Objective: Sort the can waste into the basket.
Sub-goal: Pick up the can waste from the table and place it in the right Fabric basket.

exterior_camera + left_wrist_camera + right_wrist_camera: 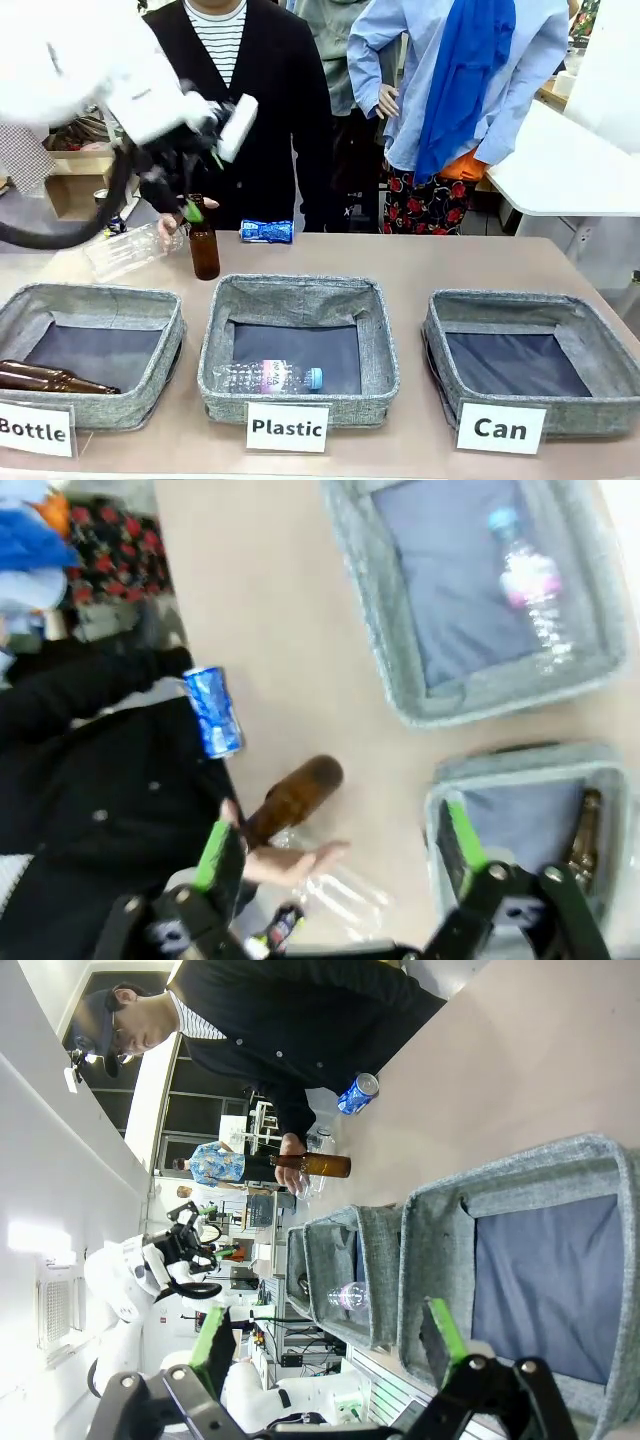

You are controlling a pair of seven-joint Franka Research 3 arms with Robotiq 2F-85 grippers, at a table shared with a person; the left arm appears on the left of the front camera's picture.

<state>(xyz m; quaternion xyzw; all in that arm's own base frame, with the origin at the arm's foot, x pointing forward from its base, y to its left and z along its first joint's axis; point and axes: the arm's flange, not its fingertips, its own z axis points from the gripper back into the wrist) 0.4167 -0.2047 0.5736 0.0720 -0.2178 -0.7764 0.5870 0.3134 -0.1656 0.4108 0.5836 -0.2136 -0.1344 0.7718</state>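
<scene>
Beyond the left tool [338,840] (jaws wide apart) lies the blue can [214,712].

Three white cards stand along the near edge of the bench [420,262], one at the front wall of each grey fabric bin, all in bold black type.

- Left card [35,430]: "Bottle", at the left bin [90,297].
- Centre card [288,428]: "Plastic", at the centre bin [300,286].
- Right card [500,428]: "Can", at the right bin [520,301].

The white print on the blue can [267,231] at the far edge is not legible. The label on the clear plastic bottle [268,377] in the centre bin is too small to read.
</scene>
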